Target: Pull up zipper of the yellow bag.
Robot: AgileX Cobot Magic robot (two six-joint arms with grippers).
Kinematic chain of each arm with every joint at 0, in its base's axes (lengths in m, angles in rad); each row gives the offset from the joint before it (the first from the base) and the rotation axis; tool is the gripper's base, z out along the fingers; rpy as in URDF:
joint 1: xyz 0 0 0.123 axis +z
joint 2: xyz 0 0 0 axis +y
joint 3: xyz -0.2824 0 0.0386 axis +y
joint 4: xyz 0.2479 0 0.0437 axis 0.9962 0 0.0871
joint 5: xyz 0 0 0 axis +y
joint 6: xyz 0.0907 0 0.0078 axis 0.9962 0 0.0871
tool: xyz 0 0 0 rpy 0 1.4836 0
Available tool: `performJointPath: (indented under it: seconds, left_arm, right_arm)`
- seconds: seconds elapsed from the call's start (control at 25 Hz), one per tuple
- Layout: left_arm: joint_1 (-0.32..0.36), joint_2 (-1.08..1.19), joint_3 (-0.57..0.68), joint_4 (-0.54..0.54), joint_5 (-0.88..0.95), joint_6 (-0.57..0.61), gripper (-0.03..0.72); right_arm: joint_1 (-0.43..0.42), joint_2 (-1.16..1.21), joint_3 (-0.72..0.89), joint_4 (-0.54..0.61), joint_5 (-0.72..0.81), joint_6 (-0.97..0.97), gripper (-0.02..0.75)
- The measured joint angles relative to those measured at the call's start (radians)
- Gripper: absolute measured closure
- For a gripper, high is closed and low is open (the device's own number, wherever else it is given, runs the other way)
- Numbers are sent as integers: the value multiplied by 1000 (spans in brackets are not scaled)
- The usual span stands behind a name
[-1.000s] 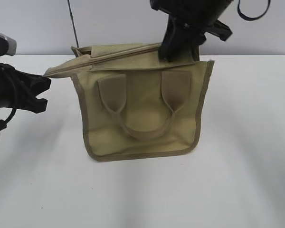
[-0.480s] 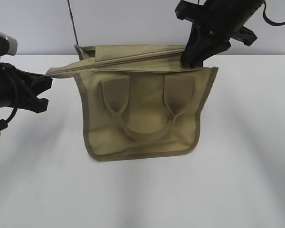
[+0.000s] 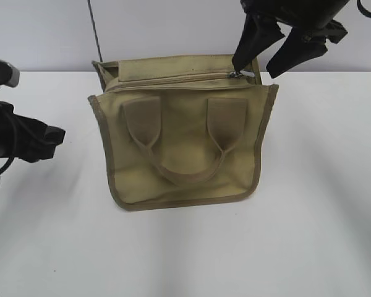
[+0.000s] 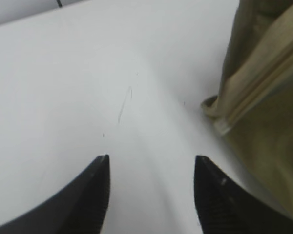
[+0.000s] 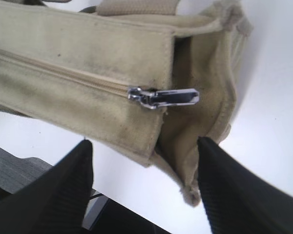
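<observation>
We see the yellow bag [image 3: 182, 148] near the table's [image 3: 309, 235] far edge, zipper [image 5: 63, 73] closed. Our right gripper [image 3: 264, 65] gapes empty above its pull tab [image 5: 166, 97]; our left gripper [image 4: 151, 195] spread, empty, near the left edge.

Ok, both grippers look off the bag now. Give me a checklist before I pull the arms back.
1. Zipper closed along the bag: ok; teeth are meshed up to the pull tab.
2. Pull tab at the end of its run: ok; it lies at the strip's right end.
3. Right gripper released: ok; open, the tab lies free between its fingers, untouched.
4. Left gripper released: ok; open over bare table, the bag's corner off to its side.
5. Bag settled: ok; it rests on the table, handle toward the camera.
6. Zipper's far left end fully shut: cannot tell; too small to see.
</observation>
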Motion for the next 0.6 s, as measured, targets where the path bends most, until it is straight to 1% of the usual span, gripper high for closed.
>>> performJointPath:
  seconds: [0.04,0.12,0.28,0.32,0.4,0.48,0.52,0.6]
  left_arm:
    - [-12,0,0,-15,49,-17,228]
    - [-41,0,0,-64,149,-33,212]
    - [-96,0,-5,-171,377,-39,247]
    - [-105,0,-17,-191,458,-38,258]
    - [-116,0,-61,-271,619,28,268]
    - [-117,0,-135,-379,800,161,272]
    - [-118,-2,-176,-436,882,224,273]
    - [-118,-25,-251,-516,1003,296,274]
  right_arm:
    - [16,-14,0,-23,0,-1,212]
    - [51,-49,0,-95,-4,0,196]
    - [132,-101,0,-275,-4,21,190]
    - [154,-112,0,-315,-3,27,190]
    - [195,-150,0,-395,-2,34,190]
    - [227,-194,1,-445,-1,41,190]
    - [239,-218,5,-458,-1,44,190]
    - [264,-283,34,-467,-1,52,190]
